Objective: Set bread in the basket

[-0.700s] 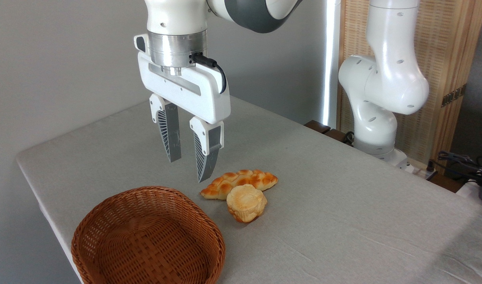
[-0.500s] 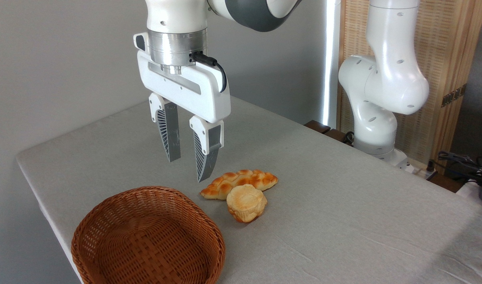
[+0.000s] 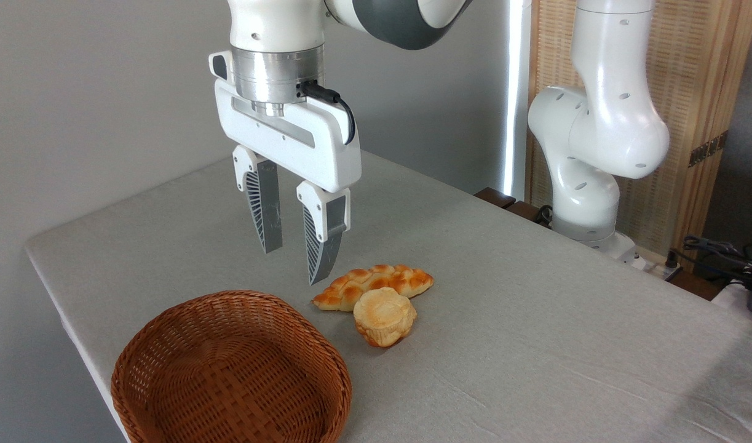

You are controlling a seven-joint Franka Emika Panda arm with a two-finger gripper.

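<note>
Above the grey bench, the claw hangs released and empty. The bread sits at its 5 o'clock, touching a braided loaf, outside the basket.

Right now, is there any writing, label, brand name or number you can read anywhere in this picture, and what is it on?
None can be read.
The gripper and the white arm show no legible marking.
The bread, the braided loaf, the basket and the table carry no text.
The dark strip on the wooden screen may hold marks, but it is too small to read.
</note>
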